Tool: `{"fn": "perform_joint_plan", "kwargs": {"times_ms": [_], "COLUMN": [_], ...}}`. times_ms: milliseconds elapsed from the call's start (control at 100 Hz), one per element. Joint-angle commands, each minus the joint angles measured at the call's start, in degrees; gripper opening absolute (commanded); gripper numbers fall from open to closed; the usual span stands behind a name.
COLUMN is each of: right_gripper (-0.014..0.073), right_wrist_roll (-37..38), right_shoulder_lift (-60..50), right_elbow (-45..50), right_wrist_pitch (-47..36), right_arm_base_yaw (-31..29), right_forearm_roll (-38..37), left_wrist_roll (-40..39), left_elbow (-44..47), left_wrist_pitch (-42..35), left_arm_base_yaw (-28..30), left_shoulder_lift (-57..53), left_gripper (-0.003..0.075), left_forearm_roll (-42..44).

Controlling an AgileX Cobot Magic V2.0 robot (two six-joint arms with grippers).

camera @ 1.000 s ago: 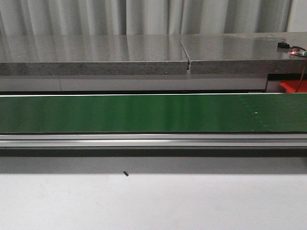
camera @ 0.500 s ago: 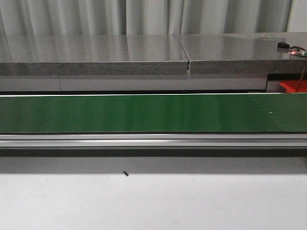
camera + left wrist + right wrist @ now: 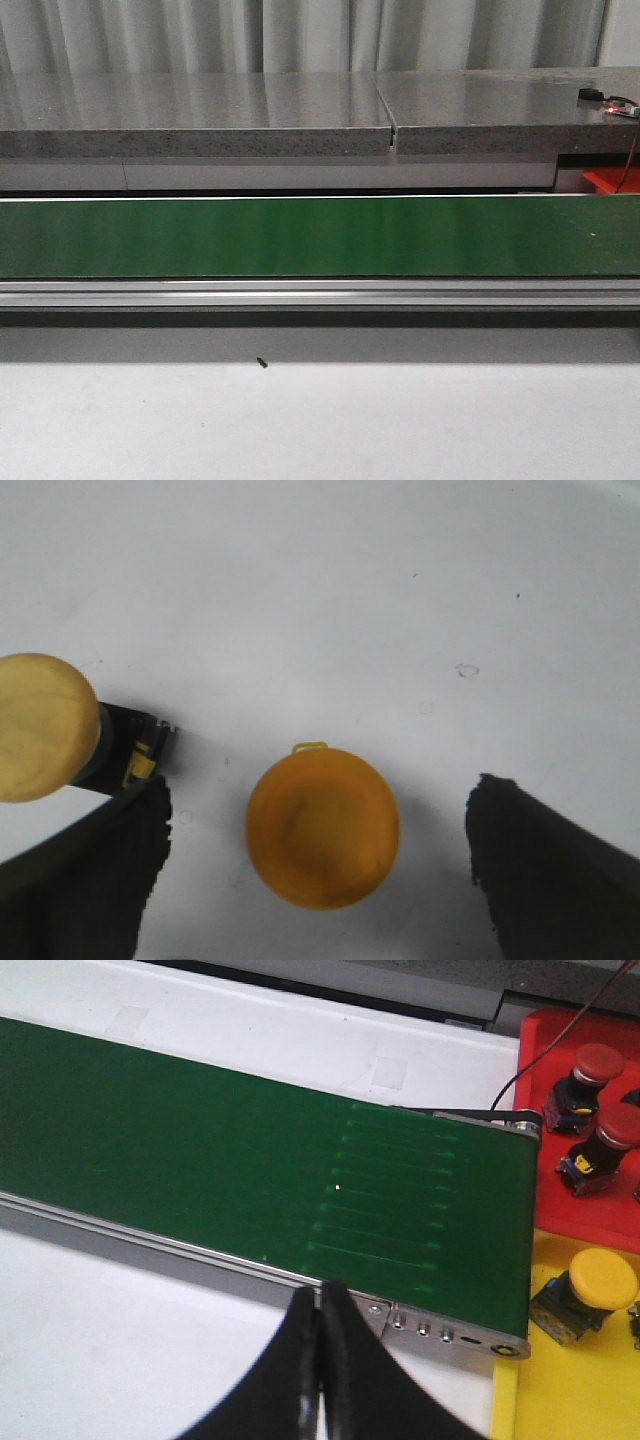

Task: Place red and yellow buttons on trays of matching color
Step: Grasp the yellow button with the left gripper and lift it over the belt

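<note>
Yellow buttons: one yellow button (image 3: 322, 826) sits cap-up on the white counter (image 3: 330, 590), between the two fingers of the left gripper (image 3: 318, 865) and touching neither. A second yellow button (image 3: 45, 727) stands upright just beside it, its dark body next to one finger. A third yellow button (image 3: 590, 1290) lies on the yellow tray (image 3: 570, 1380), just beside the end of the belt.
Red buttons: two red buttons (image 3: 585, 1068) (image 3: 607, 1140) lie on the red tray (image 3: 545, 1045), next to each other, at the far side of the yellow tray.
Trays: the red tray and the yellow tray touch edge to edge, both just past the end of the green conveyor belt (image 3: 200, 1150).
Left gripper: its fingers (image 3: 555, 865) are spread wide apart, low over the counter, holding nothing.
Right gripper: the right gripper (image 3: 320, 1360) has its fingers pressed together with nothing between them; it is over the metal rail (image 3: 150, 1242) at the near edge of the belt.
Conveyor belt: in the front view it runs across the whole width, and no button is on it.
Behind the belt: a grey stone slab (image 3: 300, 110), then a pale curtain (image 3: 300, 35).
</note>
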Motion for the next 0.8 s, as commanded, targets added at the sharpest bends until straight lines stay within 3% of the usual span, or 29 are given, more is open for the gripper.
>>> {"fn": "perform_joint_plan", "kwargs": {"times_ms": [0,790], "right_gripper": [-0.0069,-0.0069], "right_wrist_roll": [-0.08,-0.08], "right_shoulder_lift": [-0.18,-0.18], "right_elbow": [-1.46,-1.46], "right_wrist_pitch": [-2.9,-2.9], "right_arm_base_yaw": [0.12,0.12], "right_forearm_roll": [0.49,0.49], "left_wrist_roll": [-0.46,-0.46], "left_elbow": [-2.01,-2.01], "left_wrist_pitch": [-4.31,-5.88], "left_arm_base_yaw": [0.13,-0.22], "left_shoulder_lift": [-2.62,-0.35], "left_gripper": [0.0563,0.054], "left_forearm_roll": [-0.33,-0.88]}}
